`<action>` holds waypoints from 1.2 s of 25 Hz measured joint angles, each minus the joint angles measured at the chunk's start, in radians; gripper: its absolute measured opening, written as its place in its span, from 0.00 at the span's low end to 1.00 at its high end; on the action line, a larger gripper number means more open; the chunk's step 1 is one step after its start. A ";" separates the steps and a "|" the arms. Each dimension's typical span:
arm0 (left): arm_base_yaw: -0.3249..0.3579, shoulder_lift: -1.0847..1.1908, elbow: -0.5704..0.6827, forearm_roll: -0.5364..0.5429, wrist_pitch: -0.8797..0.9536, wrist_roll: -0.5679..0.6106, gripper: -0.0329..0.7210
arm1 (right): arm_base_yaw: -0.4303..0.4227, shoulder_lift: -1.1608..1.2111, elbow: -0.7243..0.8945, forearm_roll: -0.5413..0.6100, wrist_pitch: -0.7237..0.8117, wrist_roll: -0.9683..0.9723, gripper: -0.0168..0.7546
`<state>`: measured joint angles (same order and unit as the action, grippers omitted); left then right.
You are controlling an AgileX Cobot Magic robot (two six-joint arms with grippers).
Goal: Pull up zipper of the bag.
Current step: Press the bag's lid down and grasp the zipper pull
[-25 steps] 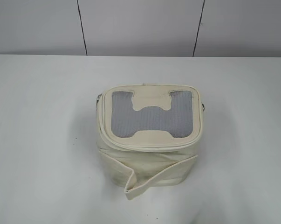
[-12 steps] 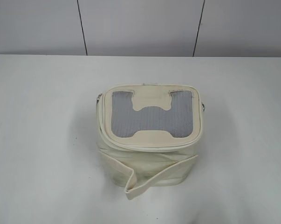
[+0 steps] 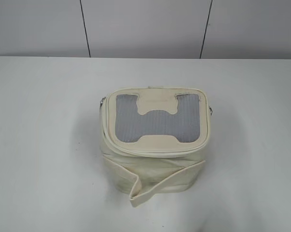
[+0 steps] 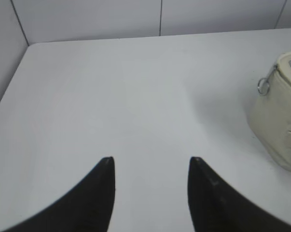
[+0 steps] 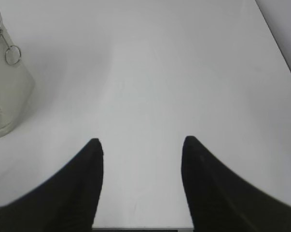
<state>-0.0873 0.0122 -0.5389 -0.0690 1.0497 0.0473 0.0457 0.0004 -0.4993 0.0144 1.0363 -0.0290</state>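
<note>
Here's your picture: the bag [image 3: 154, 140] sits on the white table [image 3: 39, 145] about mid-width, standing on its base with the grey mesh lid panel [image 3: 157, 124] facing up and its loose strap [image 3: 164, 186] flopped toward the near edge. Neither arm shows in the exterior view, so both are well back from it. Your left tool [image 4: 151, 162] hangs over bare table with its two dark fingers spread apart and nothing between them; from there the bag lies off to the right, and a silver ring pull [image 4: 263, 86] dangles from the zipper [image 4: 276, 68] at the bag's upper left side. Your right tool [image 5: 140, 141] is the mirror of that, fingers parted and empty, with the bag off to its left and another ring pull [image 5: 12, 54] hanging on the right side. The zipper track runs around the lid rim, so whichever pull you take, I'd judge it has to travel along that rim and not straight away from the bag. Both tools look about equally far off; I can't tell you from here which pull actually closes the gap, or where the opening lies.
</note>
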 joint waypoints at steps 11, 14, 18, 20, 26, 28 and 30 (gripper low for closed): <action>-0.046 0.338 -0.068 -0.118 -0.398 0.000 0.55 | 0.003 0.467 -0.120 0.008 -0.381 -0.087 0.57; -0.046 0.500 -0.077 -0.215 -0.486 0.000 0.55 | 0.029 0.647 -0.184 0.009 -0.445 -0.096 0.57; -0.046 0.727 -0.154 -0.279 -0.489 0.033 0.55 | 0.115 0.908 -0.335 0.009 -0.451 -0.182 0.57; -0.046 0.854 -0.206 -0.293 -0.467 0.065 0.55 | 0.157 1.019 -0.426 0.012 -0.421 -0.244 0.57; -0.046 1.126 -0.333 -0.391 -0.305 0.220 0.55 | 0.218 1.378 -0.756 0.127 -0.185 -0.478 0.57; -0.046 1.205 -0.359 -0.446 -0.250 0.286 0.55 | 0.223 1.486 -0.857 0.228 -0.088 -0.571 0.57; -0.046 1.259 -0.384 -0.505 -0.203 0.355 0.55 | 0.225 1.572 -0.955 0.338 0.006 -0.636 0.57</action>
<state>-0.1337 1.2714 -0.9229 -0.5737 0.8469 0.4020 0.2708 1.5728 -1.4544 0.3524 1.0420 -0.6653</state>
